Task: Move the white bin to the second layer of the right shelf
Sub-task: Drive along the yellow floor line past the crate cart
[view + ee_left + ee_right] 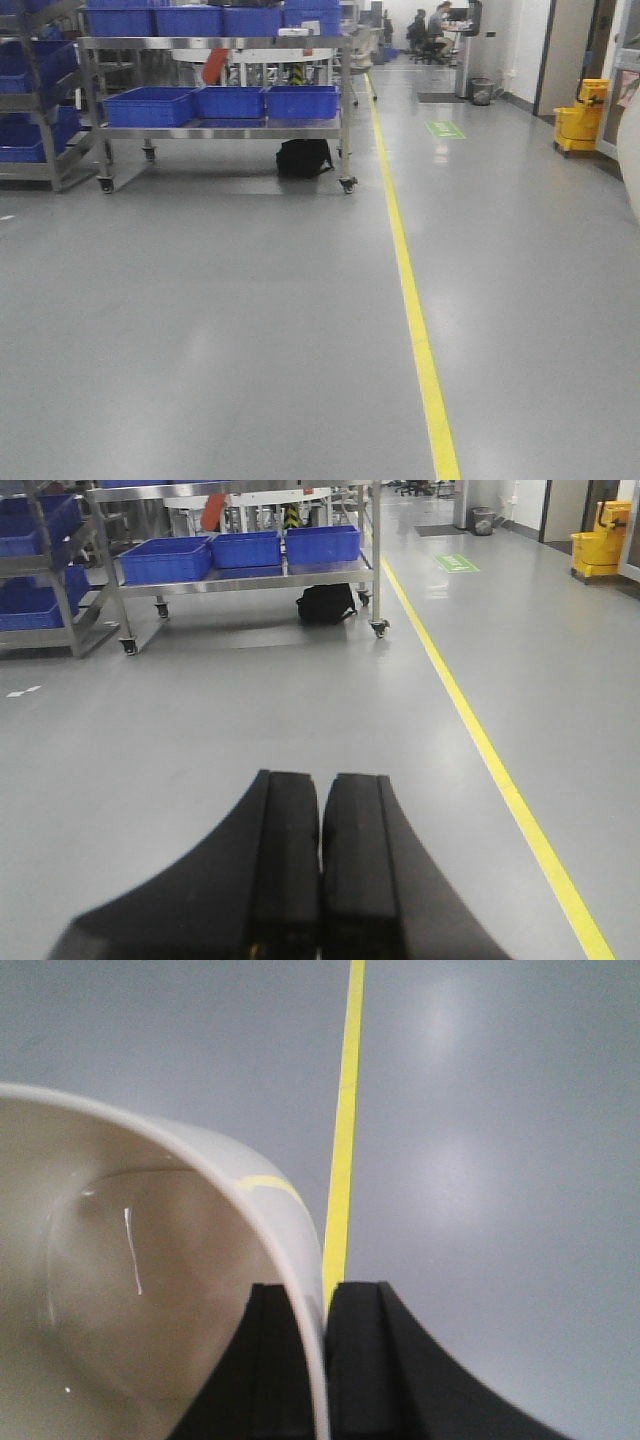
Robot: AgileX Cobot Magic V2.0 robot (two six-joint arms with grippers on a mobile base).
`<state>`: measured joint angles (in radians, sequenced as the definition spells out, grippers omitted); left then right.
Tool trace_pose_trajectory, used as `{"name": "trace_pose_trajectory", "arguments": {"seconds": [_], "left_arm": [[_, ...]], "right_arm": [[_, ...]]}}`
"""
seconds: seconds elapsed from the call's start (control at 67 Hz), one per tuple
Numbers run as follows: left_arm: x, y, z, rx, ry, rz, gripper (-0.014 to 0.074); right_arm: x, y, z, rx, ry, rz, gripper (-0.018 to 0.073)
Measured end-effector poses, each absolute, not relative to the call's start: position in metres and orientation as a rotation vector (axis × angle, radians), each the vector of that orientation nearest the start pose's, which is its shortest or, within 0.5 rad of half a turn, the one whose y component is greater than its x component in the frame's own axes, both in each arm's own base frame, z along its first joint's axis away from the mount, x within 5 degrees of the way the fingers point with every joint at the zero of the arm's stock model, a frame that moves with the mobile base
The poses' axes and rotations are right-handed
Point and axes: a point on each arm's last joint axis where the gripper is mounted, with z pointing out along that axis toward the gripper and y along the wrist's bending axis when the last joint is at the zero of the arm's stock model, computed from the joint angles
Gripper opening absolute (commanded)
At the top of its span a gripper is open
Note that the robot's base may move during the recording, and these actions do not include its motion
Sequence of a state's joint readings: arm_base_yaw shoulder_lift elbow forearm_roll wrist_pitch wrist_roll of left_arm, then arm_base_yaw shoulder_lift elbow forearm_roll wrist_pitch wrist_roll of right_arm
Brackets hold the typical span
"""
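right end effector — clamped on white bin wall, over floor | left end effector — level, pressed closed, empty

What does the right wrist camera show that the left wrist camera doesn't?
Only the right wrist: the white bin, its wall pinched in the right claw. Only the left wrist: the left claw shut on nothing, a steel cart holding blue crates, a black bag beneath, a yellow mop bucket. Both: grey floor and the yellow floor line.

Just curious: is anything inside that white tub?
The white bin shows only bare glossy walls, nothing inside. A finger of the right gripper and the frame edge hide its near part.
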<state>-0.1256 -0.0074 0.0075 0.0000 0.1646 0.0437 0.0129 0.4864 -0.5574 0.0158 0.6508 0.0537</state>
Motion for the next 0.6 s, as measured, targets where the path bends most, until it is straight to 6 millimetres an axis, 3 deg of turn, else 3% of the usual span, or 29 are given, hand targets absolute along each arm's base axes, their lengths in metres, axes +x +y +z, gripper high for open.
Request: {"name": "trace_pose_trajectory", "arguments": {"seconds": [0.597], "left_arm": [[0.0555,-0.007,0.1961,0.139,1.643,-0.062,0.0085]], "right_arm": [[0.0927,0.0021,0.3072,0.049,2.063,0.059,0.0049]]}}
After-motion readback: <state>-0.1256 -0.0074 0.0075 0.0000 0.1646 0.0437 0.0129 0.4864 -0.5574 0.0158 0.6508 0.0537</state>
